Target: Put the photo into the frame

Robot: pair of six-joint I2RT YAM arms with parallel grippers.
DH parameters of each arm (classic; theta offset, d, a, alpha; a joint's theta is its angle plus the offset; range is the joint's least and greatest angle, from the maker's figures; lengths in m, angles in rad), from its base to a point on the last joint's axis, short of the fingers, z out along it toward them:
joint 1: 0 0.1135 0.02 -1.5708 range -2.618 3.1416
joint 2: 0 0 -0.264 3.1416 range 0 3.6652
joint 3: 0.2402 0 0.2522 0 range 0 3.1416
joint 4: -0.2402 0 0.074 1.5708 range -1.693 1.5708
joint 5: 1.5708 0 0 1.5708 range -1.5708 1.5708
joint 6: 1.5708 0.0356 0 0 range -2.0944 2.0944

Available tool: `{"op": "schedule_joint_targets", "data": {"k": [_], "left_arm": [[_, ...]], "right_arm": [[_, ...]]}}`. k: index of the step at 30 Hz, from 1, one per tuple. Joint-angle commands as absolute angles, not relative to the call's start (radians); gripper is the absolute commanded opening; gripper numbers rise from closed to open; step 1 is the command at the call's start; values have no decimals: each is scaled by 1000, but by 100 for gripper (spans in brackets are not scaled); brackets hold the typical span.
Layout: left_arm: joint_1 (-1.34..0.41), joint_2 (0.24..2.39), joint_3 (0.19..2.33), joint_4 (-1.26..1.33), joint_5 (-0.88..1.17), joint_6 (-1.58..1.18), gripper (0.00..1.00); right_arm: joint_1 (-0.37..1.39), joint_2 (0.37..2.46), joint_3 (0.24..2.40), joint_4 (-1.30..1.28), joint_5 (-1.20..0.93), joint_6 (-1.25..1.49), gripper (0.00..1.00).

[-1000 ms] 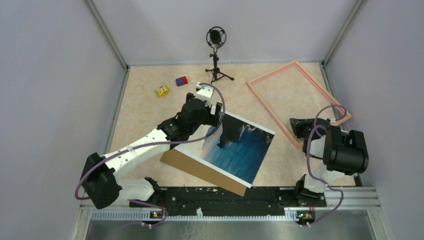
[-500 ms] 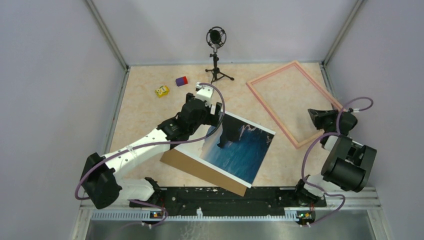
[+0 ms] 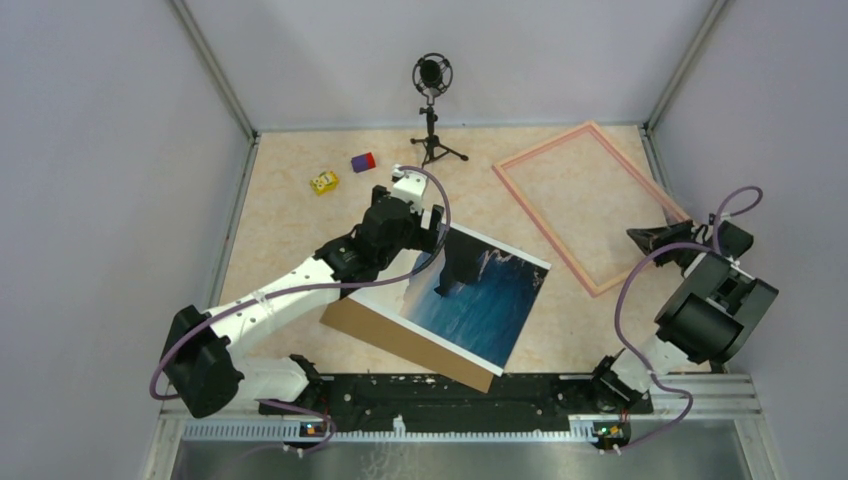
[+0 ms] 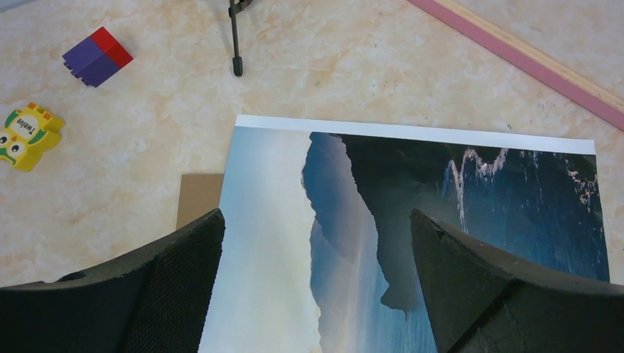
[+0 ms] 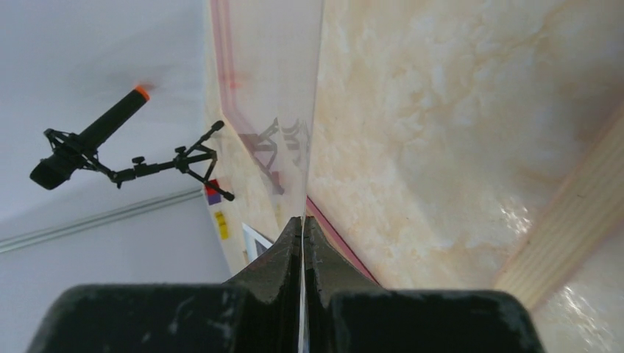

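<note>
The photo [image 3: 480,300], a dark cliff over blue sea with a white border, lies on a brown backing board [image 3: 400,335] at the table's front centre. My left gripper [image 3: 435,235] hovers over the photo's far edge, open and empty. In the left wrist view the photo [image 4: 441,206] spans the gap between the fingers of that gripper [image 4: 316,220]. The pink frame [image 3: 545,220] lies flat at the back right. My right gripper [image 3: 650,238] is at its right corner. In the right wrist view this gripper [image 5: 302,219] is shut on a thin clear sheet [image 5: 265,88] seen edge-on, beside the frame's rail [image 5: 574,220].
A microphone on a tripod [image 3: 432,110] stands at the back centre. A yellow toy block [image 3: 323,182] and a red and purple block [image 3: 362,161] lie at the back left. Walls close in the table on both sides and at the back.
My right arm has swung to the right and turned, and its gripper has gone from the frame's near edge to its right corner. The left arm and photo have not moved.
</note>
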State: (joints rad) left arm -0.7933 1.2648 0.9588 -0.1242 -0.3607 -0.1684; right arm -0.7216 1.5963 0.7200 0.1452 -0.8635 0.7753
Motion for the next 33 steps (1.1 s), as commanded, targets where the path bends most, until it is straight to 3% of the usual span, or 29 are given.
{"op": "schedule_joint_targets", "data": {"k": [1,16,33], "left_arm": [[-801,1240,974,-97,-381,-150,99],[-923,1217,961,-71,-468,-75,99],[-1035,1199,945,-61,-515,-61,99]], "right_arm": [[-759,1550,810,-122,-823,587,0],[-767,1546,931,-408,-757,437,0],[-778,1619,1000,-315,-790,418,0]]}}
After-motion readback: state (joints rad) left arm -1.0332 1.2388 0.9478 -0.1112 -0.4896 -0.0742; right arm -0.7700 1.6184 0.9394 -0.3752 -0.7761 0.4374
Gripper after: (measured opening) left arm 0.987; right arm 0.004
